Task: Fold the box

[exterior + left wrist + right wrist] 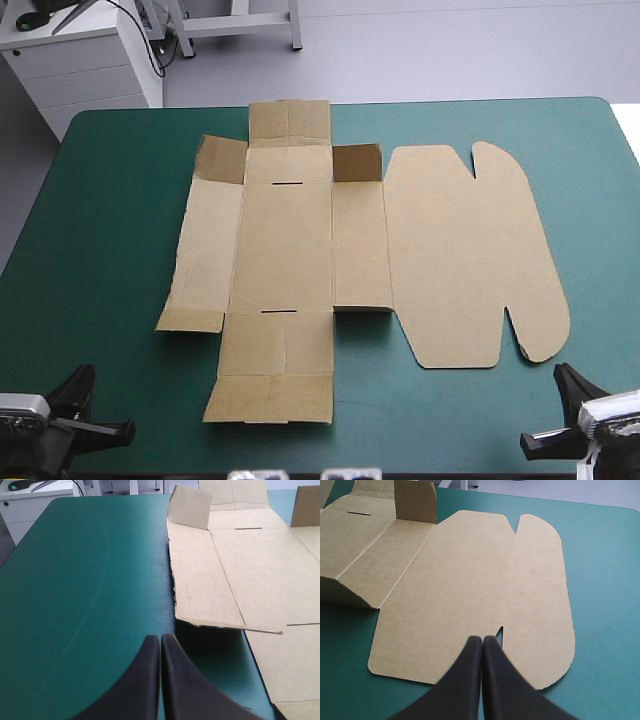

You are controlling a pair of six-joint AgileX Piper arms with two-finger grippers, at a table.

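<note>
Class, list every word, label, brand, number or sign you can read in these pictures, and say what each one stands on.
There is no readable text.
The brown box is plain board in all three views, marked only by creases and cuts.
The teal-green cover carries no print.
The left claw and the right claw, both shut, show plain black fingers with no lettering.

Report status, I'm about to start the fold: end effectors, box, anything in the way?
Left black-finned end effector shut, right end effector shut, both empty. Brown cut-board box flat on teal-green table cover, two far flaps raised. No obstruction.
</note>
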